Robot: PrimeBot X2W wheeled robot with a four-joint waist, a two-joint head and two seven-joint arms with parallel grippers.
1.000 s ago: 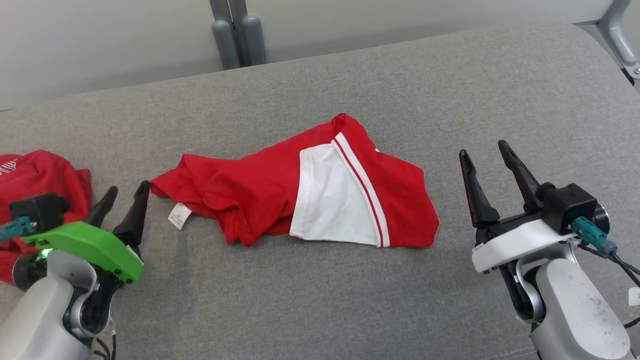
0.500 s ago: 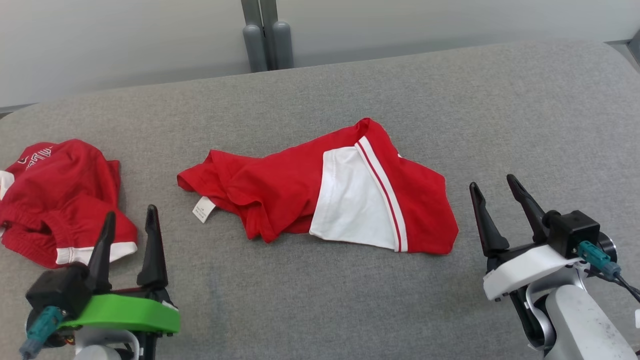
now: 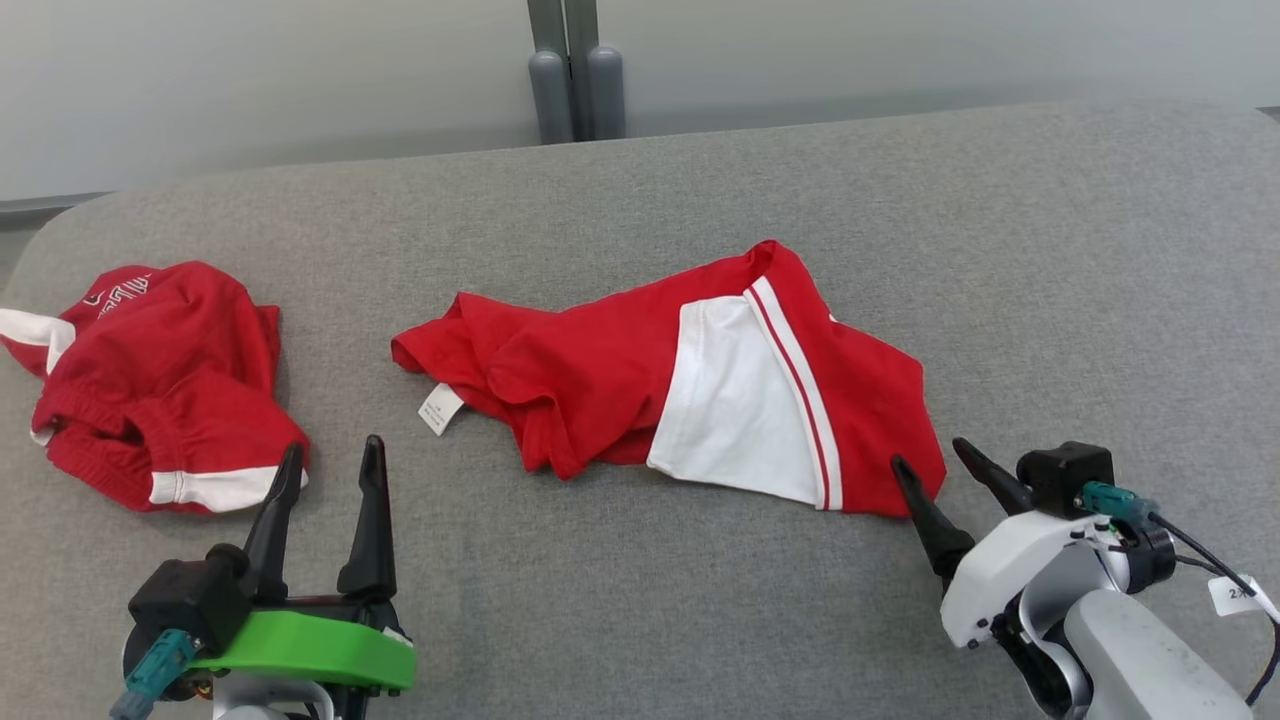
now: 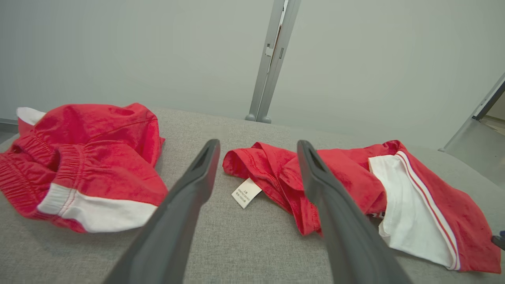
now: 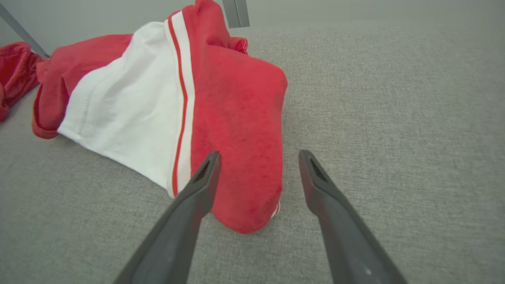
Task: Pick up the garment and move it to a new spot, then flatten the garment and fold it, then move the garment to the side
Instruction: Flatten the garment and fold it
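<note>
Soft red garment, white panel and stripes, lies crumpled on the grey woven cushion just ahead of the right gripper, jaws wide, empty; left gripper spread too; small white tag, print unreadable

We look down on a broad surface covered in grey woven fabric, which takes up the lower two thirds of the head view. Its far edge curves gently across the frame and rounds off at the upper left. Behind it, along the top, a plain pale wall is lit softly and evenly, with no hard shadows. At the top centre, two grey upright posts with rounded lower ends stand close against the wall, just past the fabric's far edge. At the far left, a darker band runs along the foot of the wall. In the left wrist view, a slanted grey metal frame leans in at the right edge.
</note>
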